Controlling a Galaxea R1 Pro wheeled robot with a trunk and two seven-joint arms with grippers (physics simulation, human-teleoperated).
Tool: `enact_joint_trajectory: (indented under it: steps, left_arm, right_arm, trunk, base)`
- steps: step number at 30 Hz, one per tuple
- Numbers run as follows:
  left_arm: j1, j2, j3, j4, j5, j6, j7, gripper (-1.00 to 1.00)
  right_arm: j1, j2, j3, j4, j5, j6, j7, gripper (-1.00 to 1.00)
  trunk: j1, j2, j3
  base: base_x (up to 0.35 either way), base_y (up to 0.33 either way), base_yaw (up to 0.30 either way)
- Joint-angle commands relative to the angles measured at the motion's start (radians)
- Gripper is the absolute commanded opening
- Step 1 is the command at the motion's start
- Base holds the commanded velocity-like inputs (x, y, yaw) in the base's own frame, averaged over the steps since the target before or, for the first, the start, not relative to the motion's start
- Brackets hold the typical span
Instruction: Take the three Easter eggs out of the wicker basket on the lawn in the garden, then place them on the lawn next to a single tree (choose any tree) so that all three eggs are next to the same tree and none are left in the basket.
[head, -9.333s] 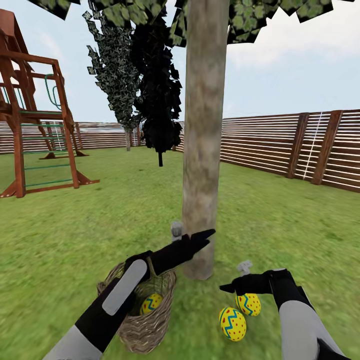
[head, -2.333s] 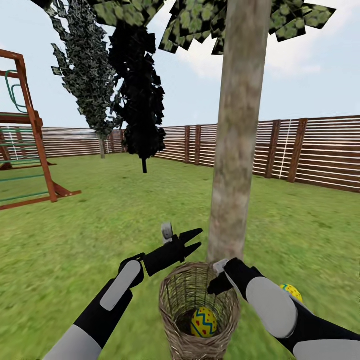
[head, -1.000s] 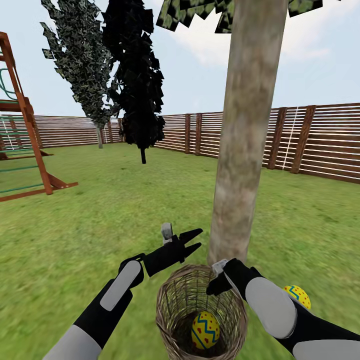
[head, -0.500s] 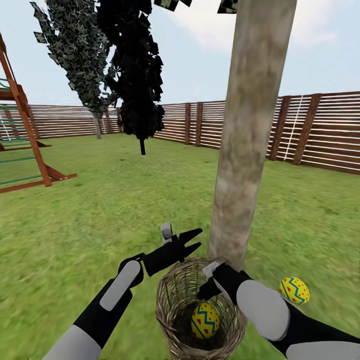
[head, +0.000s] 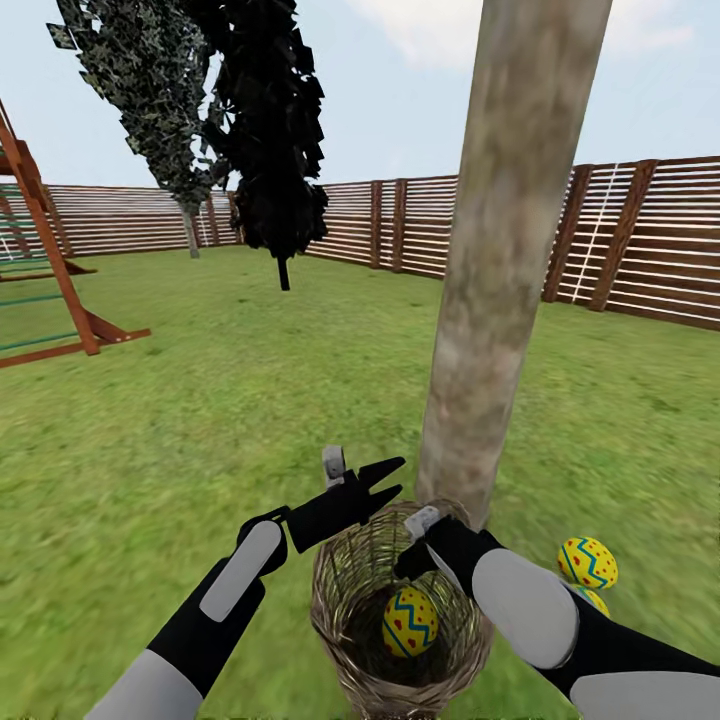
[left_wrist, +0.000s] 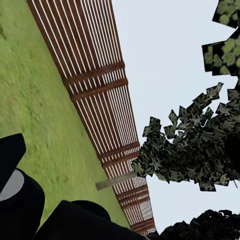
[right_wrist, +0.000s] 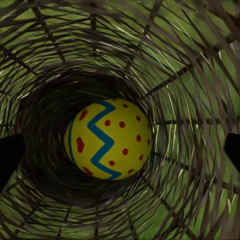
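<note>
On the head view I see the wicker basket (head: 400, 610) on the lawn (head: 200, 420), touching the foot of the tree (head: 500, 280). One Easter egg (head: 410, 621) lies in the bottom of the basket. Two more eggs (head: 587, 562) sit on the grass just beside the trunk, partly behind my right forearm. My right gripper (head: 408, 563) dips inside the rim; I cannot tell its jaws here. My left gripper (head: 387, 477) hangs above the rim, jaws parted and empty.

Left wrist view: slatted fence (left_wrist: 100, 100), grass, dark foliage.

Right wrist view: the egg (right_wrist: 107, 139) lies centred in the weave, my fingertips (right_wrist: 10, 155) spread wide either side, apart from it.
</note>
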Motion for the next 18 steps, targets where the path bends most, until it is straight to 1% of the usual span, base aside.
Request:
enact_joint_trajectory:
  steps: [1,4,9,13,14,16,17,18]
  left_arm:
    - [-0.001,0.0,0.0,0.0,0.006,0.006,0.0,1.0]
    - [-0.001,0.0,0.001,0.0,0.006,0.006,0.0,1.0]
    - [-0.001,0.0,0.001,0.0,0.006,0.006,0.0,1.0]
    - [-0.001,0.0,0.001,0.0,0.006,0.006,0.0,1.0]
    - [0.005,0.002,0.007,-0.003,0.011,0.0,-0.006,1.0]
    - [0.016,-0.004,0.017,0.001,0.022,-0.006,-0.013,1.0]
    - [0.022,-0.004,0.017,0.001,0.022,-0.006,-0.013,1.0]
    - [0.028,-0.005,0.015,0.001,0.02,-0.007,-0.01,1.0]
  right_arm:
    - [0.0,0.001,-0.007,-0.004,0.011,0.0,0.007,1.0]
    - [0.0,0.001,-0.007,-0.003,0.011,-0.009,0.007,1.0]
    - [0.001,0.001,-0.008,-0.002,0.011,-0.044,0.007,1.0]
    - [0.001,0.001,-0.008,-0.002,0.011,-0.049,0.008,1.0]
    - [-0.004,0.001,-0.014,0.003,0.005,-0.046,0.014,1.0]
    - [-0.016,0.001,-0.025,0.01,-0.007,-0.055,0.025,1.0]
    - [-0.021,0.001,-0.025,0.01,-0.01,-0.055,0.031,1.0]
    - [-0.027,0.001,-0.023,0.01,-0.004,-0.056,0.036,1.0]
  trunk:
    - [0.0,-0.001,-0.005]
    - [0.002,-0.001,-0.017]
    - [0.004,-0.003,-0.036]
    - [0.006,-0.004,-0.051]
    - [0.006,-0.004,-0.051]
    - [0.006,-0.004,-0.051]
    - [0.006,-0.004,-0.051]
    - [0.006,-0.004,-0.051]
  base:
    - [0.0,0.0,0.0]
    - [0.0,0.0,0.0]
    - [0.0,0.0,0.0]
    - [0.0,0.0,0.0]
    - [0.0,0.0,0.0]
    - [0.0,0.0,0.0]
    - [0.0,0.0,0.0]
    - [0.0,0.0,0.0]
